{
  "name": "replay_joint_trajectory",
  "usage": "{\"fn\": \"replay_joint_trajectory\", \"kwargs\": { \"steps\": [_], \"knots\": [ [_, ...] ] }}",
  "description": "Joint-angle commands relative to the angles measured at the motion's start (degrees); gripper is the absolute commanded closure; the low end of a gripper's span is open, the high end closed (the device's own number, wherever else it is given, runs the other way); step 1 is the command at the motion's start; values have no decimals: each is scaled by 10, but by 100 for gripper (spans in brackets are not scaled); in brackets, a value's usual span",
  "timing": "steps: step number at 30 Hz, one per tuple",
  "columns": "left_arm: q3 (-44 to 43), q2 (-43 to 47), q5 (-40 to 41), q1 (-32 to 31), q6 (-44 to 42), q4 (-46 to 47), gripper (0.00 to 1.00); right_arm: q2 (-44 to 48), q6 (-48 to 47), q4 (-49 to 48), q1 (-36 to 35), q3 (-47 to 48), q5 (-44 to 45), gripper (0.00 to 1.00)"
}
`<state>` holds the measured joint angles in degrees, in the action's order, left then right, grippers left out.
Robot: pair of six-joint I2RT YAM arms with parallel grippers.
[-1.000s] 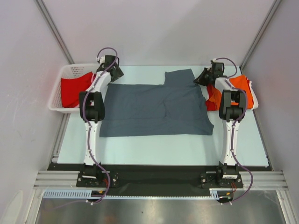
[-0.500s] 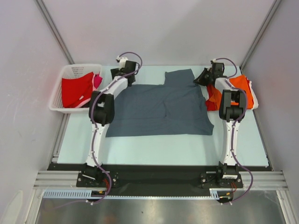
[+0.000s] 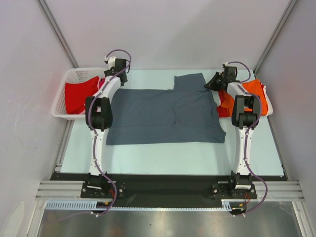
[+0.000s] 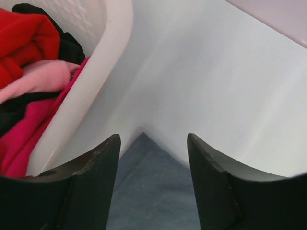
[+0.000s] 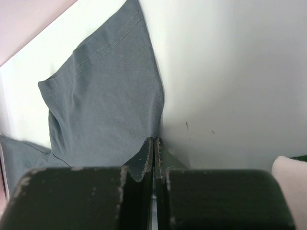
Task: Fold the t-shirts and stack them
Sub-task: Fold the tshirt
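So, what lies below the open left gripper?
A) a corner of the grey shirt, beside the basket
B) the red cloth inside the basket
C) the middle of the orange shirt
A: the left wrist view shows the left gripper above a corner of the grey shirt, with the basket beside it.

The right arm (image 3: 245, 113) hides half my orange t-shirt (image 3: 257, 90); the closed right gripper (image 5: 154, 143) possibly pinches the grey t-shirt (image 5: 110, 96), but it's unclear.

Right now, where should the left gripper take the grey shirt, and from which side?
I'd take its far-left corner, from above. The grey shirt lies flat, so only an edge offers a pinch, and that pointed corner sits between the fingers of the open left gripper, clear of the basket.
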<state>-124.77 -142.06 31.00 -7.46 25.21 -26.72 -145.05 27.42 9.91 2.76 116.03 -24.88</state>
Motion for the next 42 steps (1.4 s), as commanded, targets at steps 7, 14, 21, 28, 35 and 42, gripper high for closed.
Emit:
{"fn": "replay_joint_trajectory", "kwargs": {
  "steps": [7,14,21,28,35,42],
  "knots": [
    [-123,-57,6,-4,6,-82,45,35,8,-15,4,-6,-14,100],
    [-149,-47,-16,6,-6,-102,45,39,22,-31,9,-14,-28,100],
    [-162,-43,-24,5,-44,-145,43,34,37,-48,12,-14,-47,100],
    [-187,-59,-93,6,-47,-178,38,39,46,-62,14,-26,-54,100],
    [-161,-55,-115,15,28,-168,33,44,51,-69,18,-34,-62,100],
    [-111,-72,-120,14,94,-135,30,53,56,-83,29,-53,-66,100]
  ]
}}
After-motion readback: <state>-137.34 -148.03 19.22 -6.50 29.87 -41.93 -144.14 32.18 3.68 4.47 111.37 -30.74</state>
